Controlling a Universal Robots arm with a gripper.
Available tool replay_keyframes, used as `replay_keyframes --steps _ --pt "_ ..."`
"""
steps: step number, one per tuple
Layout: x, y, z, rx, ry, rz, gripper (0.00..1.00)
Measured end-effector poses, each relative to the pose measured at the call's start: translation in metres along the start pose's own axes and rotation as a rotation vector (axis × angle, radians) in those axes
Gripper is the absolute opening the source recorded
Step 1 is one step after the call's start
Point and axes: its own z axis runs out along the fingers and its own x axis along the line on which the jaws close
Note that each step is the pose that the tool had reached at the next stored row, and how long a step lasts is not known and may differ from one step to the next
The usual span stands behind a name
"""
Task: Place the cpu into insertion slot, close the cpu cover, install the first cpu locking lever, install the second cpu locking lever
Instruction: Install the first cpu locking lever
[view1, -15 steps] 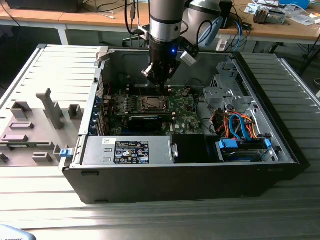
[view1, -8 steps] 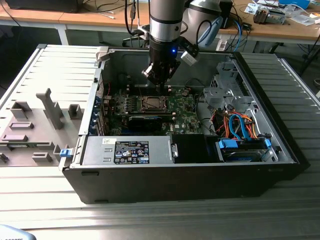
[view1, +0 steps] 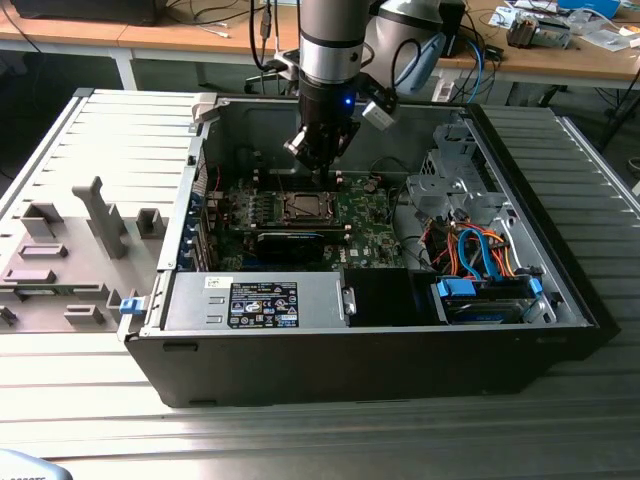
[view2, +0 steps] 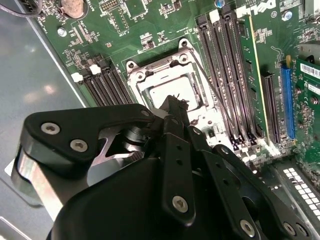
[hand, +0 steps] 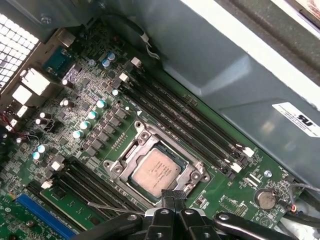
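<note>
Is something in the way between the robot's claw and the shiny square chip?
Nothing visible stands in the way. The cpu already lies in the insertion slot, with the cpu cover down around it. In the first wrist view, the gripper sits right at the slot's edge, with no cable or part between them.

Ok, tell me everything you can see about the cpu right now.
The cpu is a small flat square chip with a dull silver-grey metal top, lying level inside the insertion slot on the green circuit board. The silver cpu cover frames it, its window leaving the top exposed. The gripper hovers right at one edge of it; actual contact cannot be told.
</note>
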Motion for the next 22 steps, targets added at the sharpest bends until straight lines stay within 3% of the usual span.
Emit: replay_keyframes --steps 22 --pt "0.0 0.0 0.0 -0.0002 -0.0005 -0.077 0.11"
